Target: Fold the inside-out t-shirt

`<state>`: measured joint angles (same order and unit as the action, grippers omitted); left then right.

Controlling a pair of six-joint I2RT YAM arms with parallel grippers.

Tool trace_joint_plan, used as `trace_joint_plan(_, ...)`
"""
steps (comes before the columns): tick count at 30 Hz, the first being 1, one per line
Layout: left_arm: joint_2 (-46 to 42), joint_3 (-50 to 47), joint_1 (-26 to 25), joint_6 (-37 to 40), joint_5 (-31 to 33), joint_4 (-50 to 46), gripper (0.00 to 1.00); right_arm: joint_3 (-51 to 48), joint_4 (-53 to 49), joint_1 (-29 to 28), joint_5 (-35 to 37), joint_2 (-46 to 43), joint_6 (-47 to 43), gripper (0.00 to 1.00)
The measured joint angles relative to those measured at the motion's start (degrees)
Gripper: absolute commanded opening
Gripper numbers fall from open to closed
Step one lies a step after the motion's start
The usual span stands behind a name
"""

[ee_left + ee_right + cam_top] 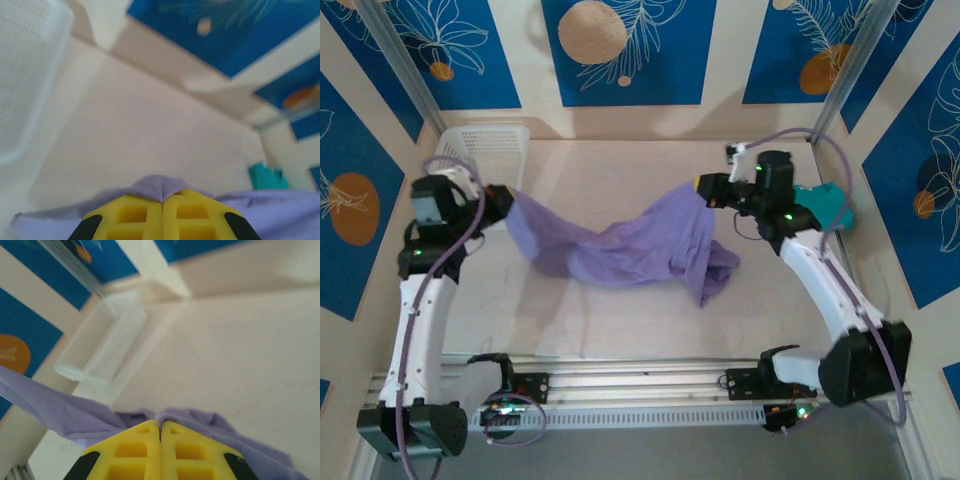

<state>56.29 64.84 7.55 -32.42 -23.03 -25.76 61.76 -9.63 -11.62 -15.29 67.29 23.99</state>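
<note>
Yellow fingers [135, 215] of left gripper [162, 201] pressed together, pinching a fold of the lavender t-shirt [640, 245]. Right gripper [160, 425] likewise clamped on a bunched edge. Shirt hangs slack between the two sets of fingertips, middle sagging onto the table [620, 320]. White basket [485, 148] sits just beyond the left fingers; teal garment [828, 205] lies behind the right wrist.
</note>
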Motion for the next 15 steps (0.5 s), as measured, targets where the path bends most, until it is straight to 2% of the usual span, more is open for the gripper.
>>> trace_joint_plan(3,-2.05,2.43,6.34,-2.60,-1.46,1.64,0.00,-4.46,0.17,0.94,0.44,-8.96,-0.22,0.00)
trace_joint_plan(5,-4.11,1.92,7.98,-3.52,-2.51,1.84,0.00,-9.14,-0.96,0.92,1.25,-14.27,-0.24,0.00)
trace_joint_plan(9,-7.76,-3.85,8.35,-2.95,-5.09,1.53,0.00,-20.74,-4.15,0.26,2.84,-21.11,1.03,0.00)
trace_joint_plan(12,-9.62,-9.86,8.37,-1.49,-5.51,-0.94,0.00,-30.05,-6.62,-2.08,3.50,-22.01,4.81,0.01)
trace_joint_plan(15,-9.73,-14.80,8.41,-0.39,-5.49,-3.34,0.00,-36.92,-8.72,-6.43,4.63,-20.76,9.16,0.12)
